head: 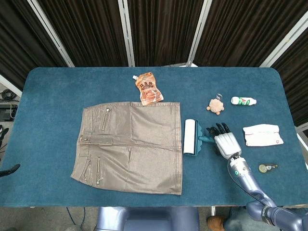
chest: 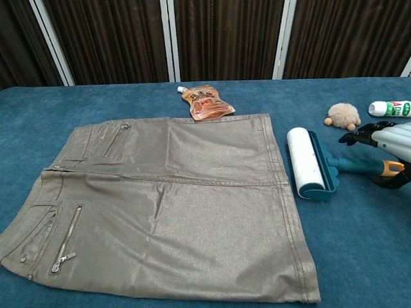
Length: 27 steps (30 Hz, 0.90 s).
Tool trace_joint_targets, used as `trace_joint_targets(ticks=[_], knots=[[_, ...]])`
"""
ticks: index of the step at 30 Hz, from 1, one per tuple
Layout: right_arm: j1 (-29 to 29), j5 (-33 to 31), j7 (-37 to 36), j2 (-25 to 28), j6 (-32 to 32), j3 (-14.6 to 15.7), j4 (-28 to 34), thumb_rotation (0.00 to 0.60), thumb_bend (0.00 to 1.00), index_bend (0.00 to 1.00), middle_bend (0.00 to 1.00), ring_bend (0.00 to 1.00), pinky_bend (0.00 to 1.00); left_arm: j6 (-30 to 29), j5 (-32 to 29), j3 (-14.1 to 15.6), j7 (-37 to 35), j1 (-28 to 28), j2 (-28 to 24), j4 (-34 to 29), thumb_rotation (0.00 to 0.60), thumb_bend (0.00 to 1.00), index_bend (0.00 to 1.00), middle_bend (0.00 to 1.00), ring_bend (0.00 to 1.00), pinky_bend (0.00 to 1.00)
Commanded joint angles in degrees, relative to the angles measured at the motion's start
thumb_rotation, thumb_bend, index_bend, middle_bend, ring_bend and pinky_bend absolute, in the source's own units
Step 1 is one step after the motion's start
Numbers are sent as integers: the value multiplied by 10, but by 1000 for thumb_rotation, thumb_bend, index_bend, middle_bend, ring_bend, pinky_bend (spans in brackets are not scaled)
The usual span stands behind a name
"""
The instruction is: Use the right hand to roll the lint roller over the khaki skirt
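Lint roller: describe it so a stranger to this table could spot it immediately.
Start from the khaki skirt spread flat on the blue table. Just off the skirt's right edge lies the lint roller, with the right hand over its handle. Nothing else nearby has its white paper cylinder in a teal frame, with a teal handle tipped orange.
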State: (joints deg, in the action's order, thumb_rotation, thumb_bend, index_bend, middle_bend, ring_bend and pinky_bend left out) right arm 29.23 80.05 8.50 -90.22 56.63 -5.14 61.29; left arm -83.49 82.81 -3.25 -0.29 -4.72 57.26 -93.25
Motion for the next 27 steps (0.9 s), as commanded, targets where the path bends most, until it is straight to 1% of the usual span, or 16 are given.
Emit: trace_joint_targets(ticks=[1, 8, 10, 12, 14, 16, 18, 21, 23, 27], knots=[[4, -2, 3, -7, -5, 1, -10, 600, 392, 122, 146, 18, 33, 2, -2, -1, 0, -1, 0, 1, 600, 0, 0, 0, 0, 0], [13, -6, 8, -32, -15, 1, -51, 600, 408, 169, 207, 94, 84, 7, -7, -2, 0, -3, 2, 3, 600, 0, 0, 0, 0, 0], [15, -5, 7, -38, -17, 2, -63, 600, 420, 198, 241, 128, 128, 8, -9, -2, 2, -4, 2, 4, 600, 0, 0, 0, 0, 0], [18, -4, 5, -45, -18, 2, -76, 600, 435, 249, 303, 182, 190, 11, -12, -3, 3, -5, 3, 4, 600, 0, 0, 0, 0, 0], [20, -1, 1, -49, -19, 4, -86, 600, 457, 303, 362, 231, 229, 13, -14, -4, 4, -6, 4, 5, 600, 0, 0, 0, 0, 0], [22, 6, -10, -51, -15, 6, -94, 600, 508, 369, 430, 289, 288, 16, -16, -4, 4, -7, 4, 5, 600, 0, 0, 0, 0, 0], [22, 15, -25, -52, -5, 8, -97, 600, 589, 426, 490, 343, 349, 18, -18, -4, 4, -8, 5, 5, 600, 0, 0, 0, 0, 0], [23, 27, -47, -47, 12, 8, -96, 600, 685, 458, 520, 371, 379, 19, -19, -4, 5, -8, 5, 6, 600, 0, 0, 0, 0, 0], [25, 37, -62, -39, 23, 9, -87, 600, 728, 464, 523, 377, 385, 20, -19, -4, 4, -8, 5, 5, 600, 0, 0, 0, 0, 0], [33, 61, -70, -9, 47, 9, -48, 600, 794, 473, 525, 384, 391, 15, -14, -3, -1, -7, 2, 2, 600, 0, 0, 0, 0, 0]])
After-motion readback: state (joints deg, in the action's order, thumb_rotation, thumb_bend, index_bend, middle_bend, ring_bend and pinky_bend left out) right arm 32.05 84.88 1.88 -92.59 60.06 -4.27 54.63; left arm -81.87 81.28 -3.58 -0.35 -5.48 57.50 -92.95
